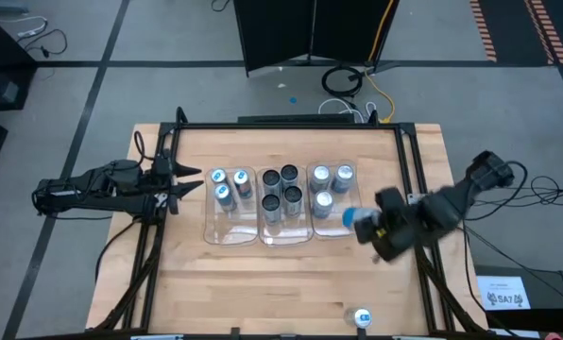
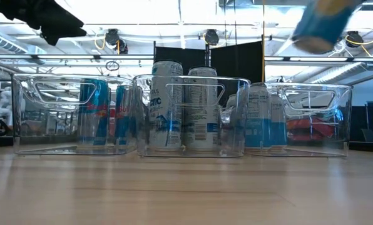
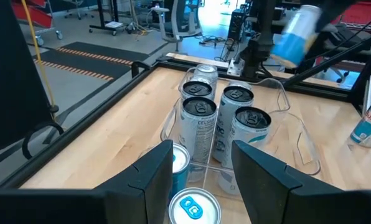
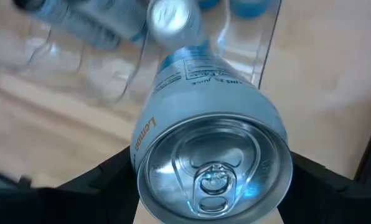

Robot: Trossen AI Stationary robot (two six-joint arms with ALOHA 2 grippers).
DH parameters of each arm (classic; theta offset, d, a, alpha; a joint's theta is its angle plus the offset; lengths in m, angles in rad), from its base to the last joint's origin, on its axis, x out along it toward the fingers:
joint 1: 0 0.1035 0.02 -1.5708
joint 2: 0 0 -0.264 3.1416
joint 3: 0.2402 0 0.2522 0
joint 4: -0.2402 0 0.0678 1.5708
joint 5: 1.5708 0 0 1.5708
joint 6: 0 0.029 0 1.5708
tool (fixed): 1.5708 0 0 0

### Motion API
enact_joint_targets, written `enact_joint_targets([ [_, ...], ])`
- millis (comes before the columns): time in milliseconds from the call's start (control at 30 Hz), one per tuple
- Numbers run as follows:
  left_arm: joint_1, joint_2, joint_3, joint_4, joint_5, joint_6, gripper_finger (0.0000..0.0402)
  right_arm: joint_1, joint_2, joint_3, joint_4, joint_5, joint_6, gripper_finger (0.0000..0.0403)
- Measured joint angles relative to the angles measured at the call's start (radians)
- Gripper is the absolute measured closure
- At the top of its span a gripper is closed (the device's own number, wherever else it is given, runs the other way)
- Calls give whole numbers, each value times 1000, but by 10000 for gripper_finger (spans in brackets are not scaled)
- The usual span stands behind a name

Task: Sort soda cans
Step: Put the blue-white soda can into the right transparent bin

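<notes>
Right wrist view: right hand (image 4: 213, 186) is clamped round a blue-and-silver can (image 4: 213, 149), top facing the camera.
Can axis: lying over, bottom end toward the trays, not upright.
Where it is: up in the air just off the right tray (image 1: 331, 227), toward the table (image 1: 291, 283) edge.
What matters: tray is inward of the hand, so I'd guess can needs standing up first.
Left hand (image 1: 189, 184): parked by the left tray (image 1: 227, 231), fingers apart, holding nothing.
Stray: one more can (image 1: 362, 318) at the near edge.
</notes>
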Motion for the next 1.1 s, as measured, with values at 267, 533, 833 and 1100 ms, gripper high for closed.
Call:
enact_joint_targets([
  [267,0,0,0,5,-3,1,229,-328,-6,-31,-1,-170,-312,125],
  [533,0,0,0,3,-3,1,229,-537,-6,-170,21,-283,-527,124],
  [833,0,0,0,2,-3,1,229,-659,23,-239,233,-289,-661,124],
  [1100,1,0,0,-2,-3,1,229,-722,132,-240,229,-337,-771,123],
])
